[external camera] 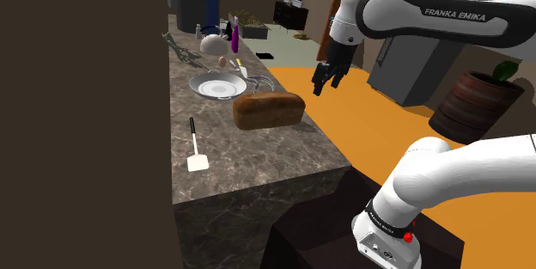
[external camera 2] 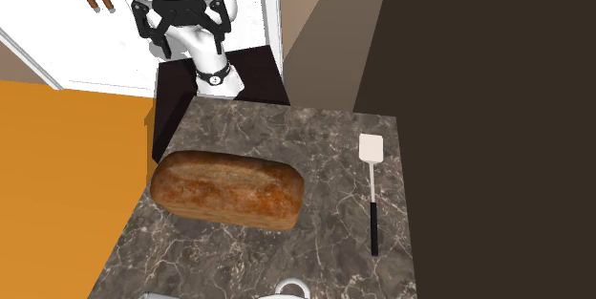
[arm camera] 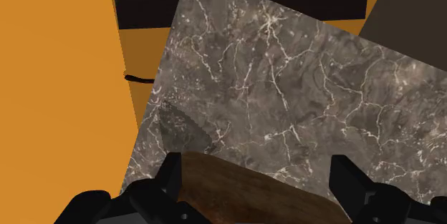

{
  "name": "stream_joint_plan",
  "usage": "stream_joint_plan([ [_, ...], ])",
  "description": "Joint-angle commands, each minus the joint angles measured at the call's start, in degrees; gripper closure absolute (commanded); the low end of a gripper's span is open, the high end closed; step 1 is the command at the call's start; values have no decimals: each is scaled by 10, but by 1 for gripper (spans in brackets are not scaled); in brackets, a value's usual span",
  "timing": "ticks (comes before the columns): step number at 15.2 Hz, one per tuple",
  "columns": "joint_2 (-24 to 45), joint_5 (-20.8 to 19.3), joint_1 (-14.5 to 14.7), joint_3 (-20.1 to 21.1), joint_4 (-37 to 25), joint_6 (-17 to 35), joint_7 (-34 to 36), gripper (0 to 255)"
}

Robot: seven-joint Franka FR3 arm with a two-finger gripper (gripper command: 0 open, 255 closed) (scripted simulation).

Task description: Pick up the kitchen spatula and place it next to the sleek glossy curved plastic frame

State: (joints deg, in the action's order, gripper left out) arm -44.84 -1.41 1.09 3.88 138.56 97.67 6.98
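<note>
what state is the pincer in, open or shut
Open. In the wrist view the pincer has its two black fingers standing wide apart, nothing clasped between them; the brown loaf lies beyond the gap.

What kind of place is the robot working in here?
Most likely a home kitchen: a long stone-patterned counter carries a loaf of bread, a white spatula and a round silvery dish.

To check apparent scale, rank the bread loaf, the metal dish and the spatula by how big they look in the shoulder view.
1. bread loaf
2. metal dish, which lies farther from the camera, so this place is unsure
3. spatula, long but thin
</note>
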Motion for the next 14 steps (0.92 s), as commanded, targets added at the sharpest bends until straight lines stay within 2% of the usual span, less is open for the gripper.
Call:
stream_joint_plan([
  [1,0,0,0,0,0,0,0,0],
  [8,97,39,9,76,-10,85,111,0],
  [14,206,48,6,138,-52,151,207,0],
])
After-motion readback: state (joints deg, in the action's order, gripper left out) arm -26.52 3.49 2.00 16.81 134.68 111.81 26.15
